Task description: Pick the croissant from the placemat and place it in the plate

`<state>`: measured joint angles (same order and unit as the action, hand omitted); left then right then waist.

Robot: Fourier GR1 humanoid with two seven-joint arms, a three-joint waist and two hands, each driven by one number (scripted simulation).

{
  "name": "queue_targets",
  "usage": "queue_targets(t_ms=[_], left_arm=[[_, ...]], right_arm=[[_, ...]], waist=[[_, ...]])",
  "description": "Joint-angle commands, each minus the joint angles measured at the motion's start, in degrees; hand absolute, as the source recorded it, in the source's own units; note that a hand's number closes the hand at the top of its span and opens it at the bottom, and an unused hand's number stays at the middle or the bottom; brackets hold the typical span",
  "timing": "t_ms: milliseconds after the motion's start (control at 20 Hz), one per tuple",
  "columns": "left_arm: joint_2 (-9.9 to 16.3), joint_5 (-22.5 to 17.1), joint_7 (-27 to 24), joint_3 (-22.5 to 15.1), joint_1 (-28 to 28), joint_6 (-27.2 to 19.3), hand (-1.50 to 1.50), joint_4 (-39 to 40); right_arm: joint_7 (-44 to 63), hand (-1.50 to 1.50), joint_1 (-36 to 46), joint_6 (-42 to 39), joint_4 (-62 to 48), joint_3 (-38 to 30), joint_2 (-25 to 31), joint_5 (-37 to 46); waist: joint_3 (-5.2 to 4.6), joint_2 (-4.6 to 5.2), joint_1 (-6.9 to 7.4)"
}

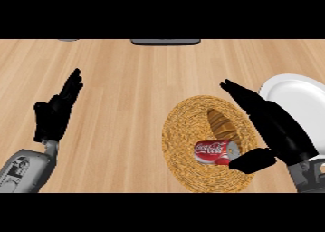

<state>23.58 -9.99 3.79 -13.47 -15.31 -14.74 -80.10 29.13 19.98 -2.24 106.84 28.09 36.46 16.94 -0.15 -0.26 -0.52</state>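
My right hand [275, 124] hovers open over the placemat [184, 136]; I should curl around the croissant [223, 124] (avoiding the can [215, 152]), then carry it right to the plate [302, 97].

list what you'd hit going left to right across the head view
left hand → woven placemat → red soda can → right hand → white plate. The croissant lies on the placemat under the right hand, so its place in the order is unclear.
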Motion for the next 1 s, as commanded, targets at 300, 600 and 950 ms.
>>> queue_targets(t_ms=[300, 600, 950], left_arm=[[-1.26, 1.89, 2.59, 2.12, -2.24, 1.94, 0.0, 0.16], [-3.23, 3.62, 0.14, 4.39, -0.94, 4.56, 0.0, 1.46], [-5.22, 5.4, 0.94, 4.49, 2.64, 4.13, 0.0, -3.16]], right_arm=[[12.69, -1.5, 4.87, -18.24, -1.35, -4.43, 1.16, -5.72], [9.9, -1.5, 3.45, -20.1, -6.31, -4.28, -6.6, 0.09], [8.8, -1.5, 2.42, -24.93, -11.3, -3.28, -7.71, 5.51]], waist=[[0.14, 0.25, 0.52], [0.15, 0.28, 0.56], [0.16, 0.2, 0.75]])
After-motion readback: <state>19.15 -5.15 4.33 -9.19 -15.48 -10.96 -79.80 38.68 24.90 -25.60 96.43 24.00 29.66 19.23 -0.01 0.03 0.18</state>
